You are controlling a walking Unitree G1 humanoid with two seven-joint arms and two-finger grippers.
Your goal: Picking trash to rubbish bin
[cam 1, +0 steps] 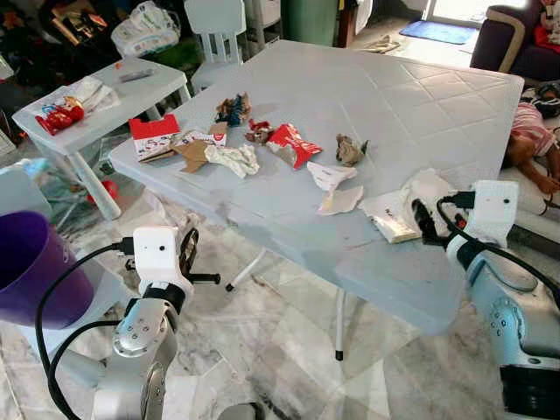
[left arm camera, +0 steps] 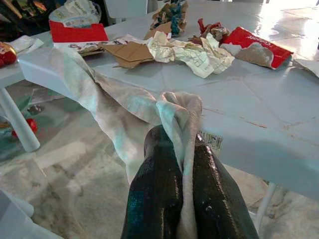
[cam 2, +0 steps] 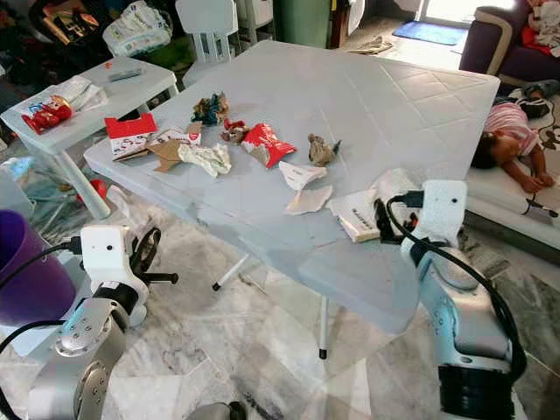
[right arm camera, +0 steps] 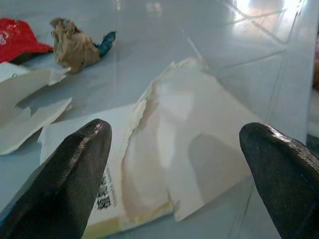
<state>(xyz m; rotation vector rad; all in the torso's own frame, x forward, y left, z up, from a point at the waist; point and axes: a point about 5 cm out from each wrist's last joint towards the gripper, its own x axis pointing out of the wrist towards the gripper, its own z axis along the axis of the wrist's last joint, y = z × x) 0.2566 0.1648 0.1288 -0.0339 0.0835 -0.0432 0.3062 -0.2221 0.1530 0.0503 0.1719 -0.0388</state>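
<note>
My left gripper (cam 1: 188, 252) hangs at the front left edge of the grey table (cam 1: 289, 219), shut on a crumpled white sheet (left arm camera: 99, 94) that trails from between its fingers. My right gripper (cam 1: 426, 219) is at the table's right front and stands open over a torn white paper packet (right arm camera: 179, 134), one finger on each side and not touching it. More trash lies mid-table: a red wrapper (cam 1: 293, 144), crumpled paper (cam 1: 234, 159), cardboard (cam 1: 191, 154), a red and white box (cam 1: 153, 136), a brown wad (cam 1: 350, 150) and white scraps (cam 1: 332, 178). The purple bin (cam 1: 31, 262) stands on a small pale chair at my left.
A small white table (cam 1: 131, 87) with a snack packet stands at the back left, and a white child's chair (cam 1: 216, 31) behind it. A person (cam 1: 534, 140) lies on the floor at the right, near a dark sofa (cam 1: 512, 39). The grey table's legs (cam 1: 339, 328) stand ahead of me.
</note>
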